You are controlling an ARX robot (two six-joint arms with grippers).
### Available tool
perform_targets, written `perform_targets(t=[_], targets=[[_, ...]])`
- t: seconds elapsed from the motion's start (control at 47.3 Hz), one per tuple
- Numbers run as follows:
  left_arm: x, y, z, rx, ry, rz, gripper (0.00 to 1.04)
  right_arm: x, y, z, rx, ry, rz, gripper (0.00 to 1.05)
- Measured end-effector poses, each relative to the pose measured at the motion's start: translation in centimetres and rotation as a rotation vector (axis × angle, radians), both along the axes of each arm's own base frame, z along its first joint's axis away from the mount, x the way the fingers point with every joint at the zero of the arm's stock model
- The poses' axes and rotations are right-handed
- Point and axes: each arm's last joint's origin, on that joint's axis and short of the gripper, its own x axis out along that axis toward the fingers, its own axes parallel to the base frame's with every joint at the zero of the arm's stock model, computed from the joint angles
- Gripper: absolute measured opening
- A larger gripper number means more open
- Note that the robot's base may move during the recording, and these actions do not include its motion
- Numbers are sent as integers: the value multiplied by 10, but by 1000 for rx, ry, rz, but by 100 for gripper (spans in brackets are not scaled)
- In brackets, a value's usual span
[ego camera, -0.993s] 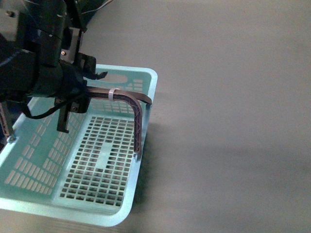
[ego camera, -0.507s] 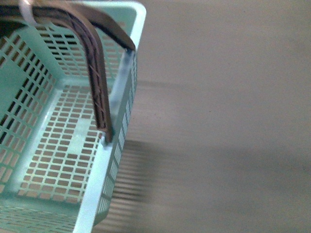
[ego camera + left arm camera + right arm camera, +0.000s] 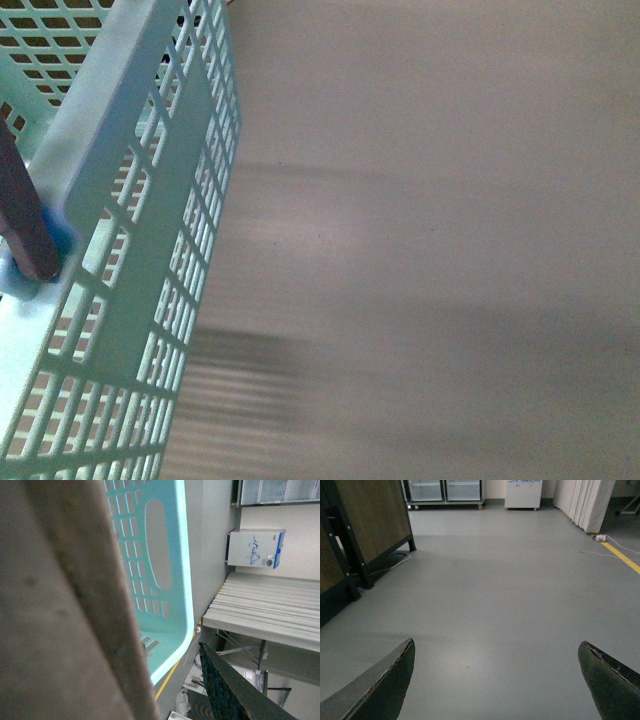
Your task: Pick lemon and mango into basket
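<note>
Brown blur fills the near half of my left wrist view. This band may be the basket's handle, though I cannot be sure. Only one left finger shows, a dark wedge, so I cannot tell whether that pair is clamped or loose. Just past it runs the basket, its end wall with the oval slot tilted against the room beyond.

My right fingers are spread wide, with nothing between them but grey floor. Further ahead stand a wooden cabinet and a yellow line.

As I judge the risk, the front view has the basket's slotted wall right at the lens and steeply canted. If it hangs from my left side, a weak hold would let it swing or drop. Worse, neither lemon nor mango appears in any view, so a reach from my right would be blind.

Only the front view shows the handle meeting the rim — only the right wrist view shows both fingers of a pair.
</note>
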Motion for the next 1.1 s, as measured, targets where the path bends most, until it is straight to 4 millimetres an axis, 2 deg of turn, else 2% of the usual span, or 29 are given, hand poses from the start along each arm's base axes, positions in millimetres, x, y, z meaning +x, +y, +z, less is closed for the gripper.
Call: perform_targets(t=[1.099], targets=[[0, 0, 0, 1, 1, 1, 29, 0, 0, 0, 0, 0, 0, 96]])
